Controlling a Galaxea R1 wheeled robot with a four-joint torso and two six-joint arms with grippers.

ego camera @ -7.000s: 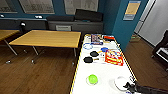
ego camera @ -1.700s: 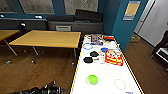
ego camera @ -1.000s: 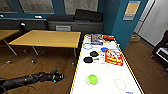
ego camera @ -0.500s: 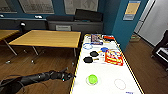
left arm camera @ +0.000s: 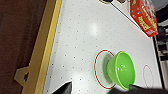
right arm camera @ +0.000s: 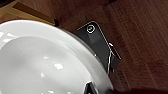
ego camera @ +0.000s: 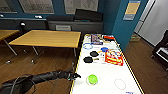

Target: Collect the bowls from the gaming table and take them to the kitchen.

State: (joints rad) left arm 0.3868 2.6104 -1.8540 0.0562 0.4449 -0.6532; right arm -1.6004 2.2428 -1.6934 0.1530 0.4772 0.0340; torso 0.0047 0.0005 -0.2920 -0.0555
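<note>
**Left arm at the worktop's edge, green bowl just beyond it**

While the left arm reaches in from the near-left of the head view, its gripper [ego camera: 75, 75] hangs over the yellow rim of the gaming table [ego camera: 110, 82], close beside the lime-green bowl [ego camera: 92, 79] but not touching it. In the left wrist view two dark finger tips [left arm camera: 65, 87] stand well apart, one on each side of the bowl [left arm camera: 121, 70], and nothing lies between them, so the fingers are spread and empty. The bowl sits upright on the white worktop, partly over a red ring marking [left arm camera: 101, 68]; a second red ring [left arm camera: 147, 75] lies just beyond the bowl.

Farther from the bowl along the worktop lie two black round paddles [ego camera: 88, 59], a blue disc [ego camera: 104, 49] and a red-and-white printed box [ego camera: 114, 57], which also shows in the left wrist view [left arm camera: 143, 15]. A darker printed box [ego camera: 96, 39] lies at the worktop's far end. A plain wooden table [ego camera: 47, 38] stands on the wooden floor [ego camera: 45, 62], well away from the bowl on the arm's side.

The right wrist view shows a large glossy white bowl [right arm camera: 40, 62] close to the camera above dark wooden floor, with a dark robot part [right arm camera: 98, 45] behind it. Whether the right gripper's fingers hold that white bowl, or how far they are apart, I cannot tell.
</note>
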